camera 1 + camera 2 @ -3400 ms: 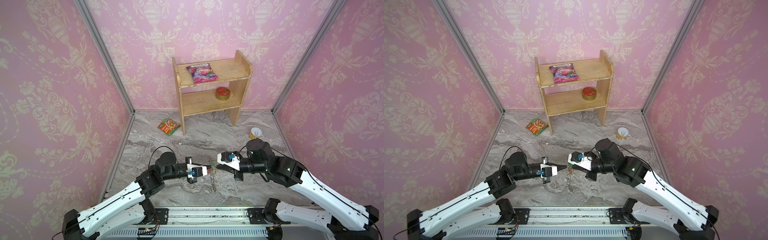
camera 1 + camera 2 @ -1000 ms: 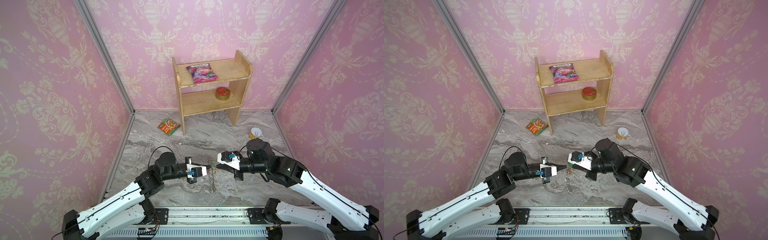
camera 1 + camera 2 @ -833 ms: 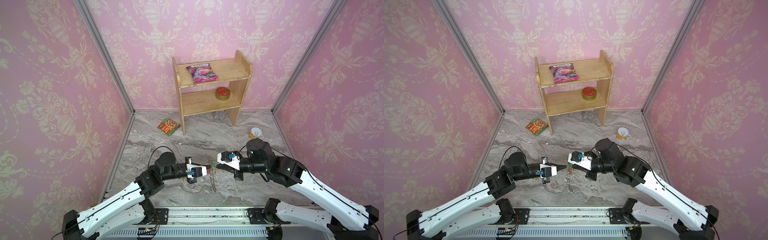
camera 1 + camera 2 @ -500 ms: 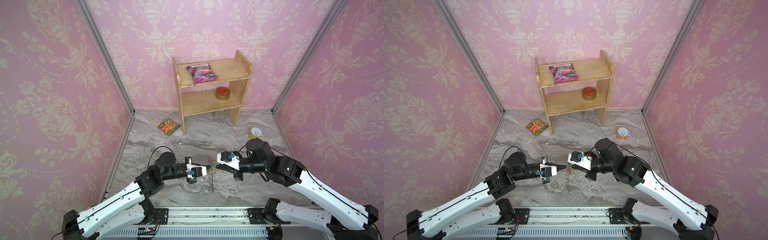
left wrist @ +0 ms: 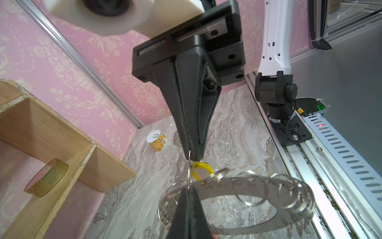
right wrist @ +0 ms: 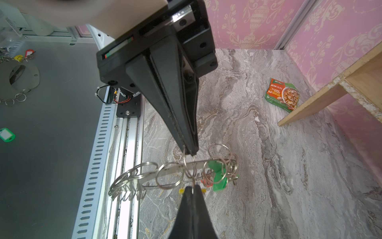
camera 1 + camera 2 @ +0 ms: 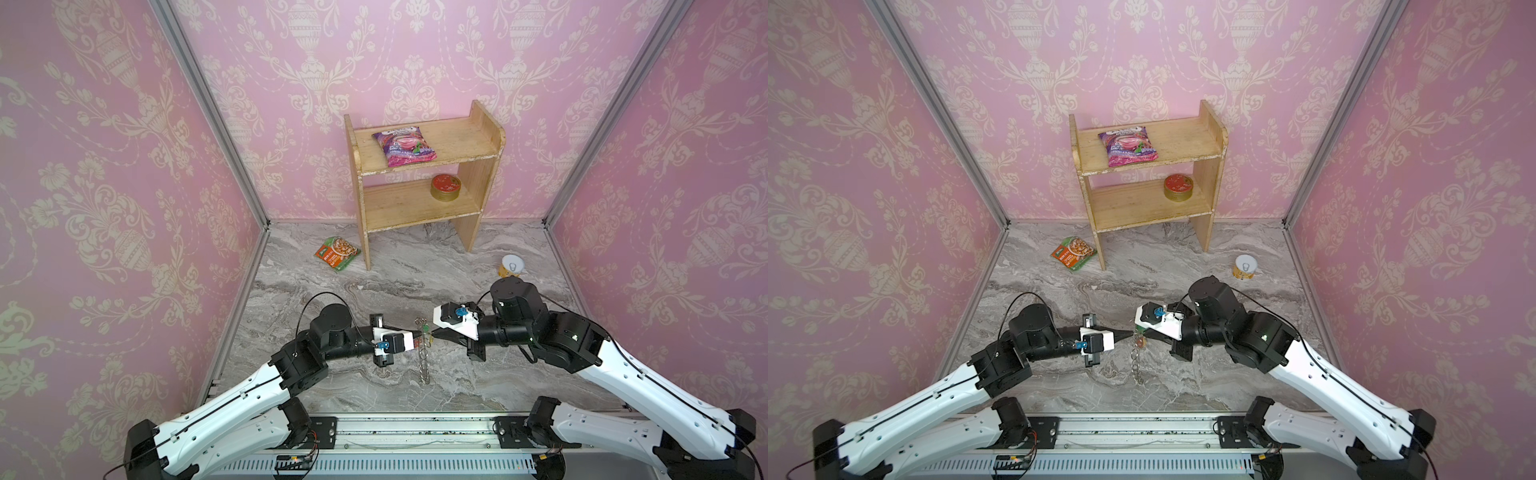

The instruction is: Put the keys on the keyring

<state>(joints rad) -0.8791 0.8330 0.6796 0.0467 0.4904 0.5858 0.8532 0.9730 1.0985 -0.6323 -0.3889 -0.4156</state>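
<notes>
The keyring [image 7: 423, 357] hangs edge-on in the air between my two grippers in both top views. It is a flat grey ring [image 5: 248, 186] with several wire loops round its rim. My left gripper [image 5: 189, 189] is shut on one small wire loop at the rim. My right gripper [image 6: 193, 187] faces it tip to tip, shut on a small loop where the yellow tag [image 5: 201, 171] sits. A green tag [image 6: 218, 178] and a red-orange tag [image 6: 205, 183] hang from the ring just beyond. Whether any keys with metal blades hang from the ring can't be made out.
A wooden shelf [image 7: 419, 166] at the back holds a pink packet [image 7: 404, 146] and a gold tin [image 7: 445, 188]. An orange packet [image 7: 336, 258] and a can [image 7: 512, 266] lie on the marble floor. The rail [image 7: 415, 432] runs along the front.
</notes>
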